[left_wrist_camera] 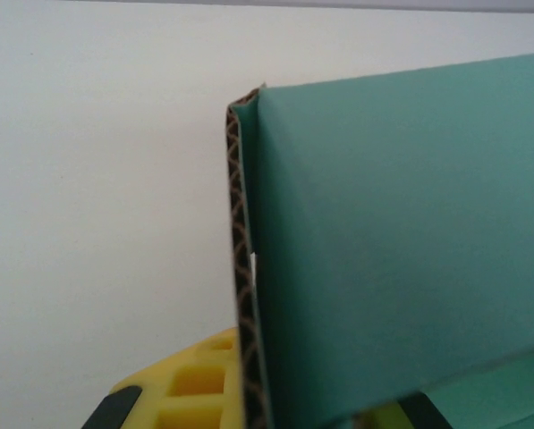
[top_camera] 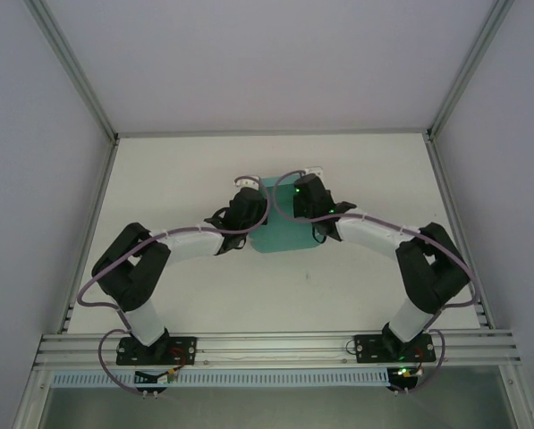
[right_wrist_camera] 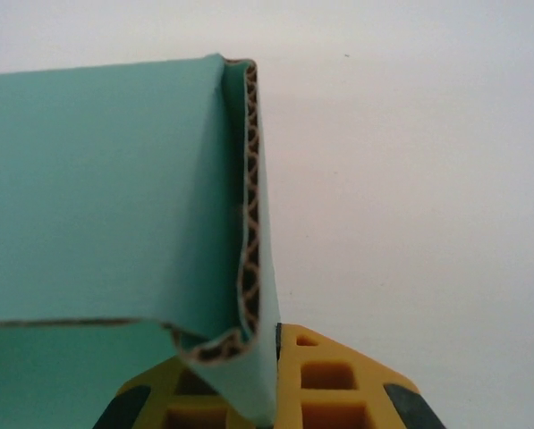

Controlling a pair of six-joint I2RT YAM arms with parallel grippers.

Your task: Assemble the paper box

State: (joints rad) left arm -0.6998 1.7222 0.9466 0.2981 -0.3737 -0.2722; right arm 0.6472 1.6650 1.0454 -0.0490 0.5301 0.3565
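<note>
Top external view shows you the teal paper box (top_camera: 286, 234) lying on the white desk (top_camera: 204, 161) between the two arms, near the middle. Your left claw (left_wrist_camera: 289, 413) is clenched on an upright wall at the box's left edge. Your right claw (right_wrist_camera: 249, 398) is clenched on another upright wall, its corrugated edge facing the wrist camera.

1. Left arm (top_camera: 141, 268): elbow folded out left of the paper box (top_camera: 284, 234), forearm angled in to its left side.
2. Left gripper (top_camera: 247, 190): jaws closed on the box's left wall; yellow finger (left_wrist_camera: 190, 386) outside that wall.
3. Right arm (top_camera: 428, 264): mirrored, elbow out right of the box.
4. Right gripper (top_camera: 306, 180): jaws clamped on the box's right wall; yellow finger (right_wrist_camera: 329, 384) on the wall's outer face.
</note>
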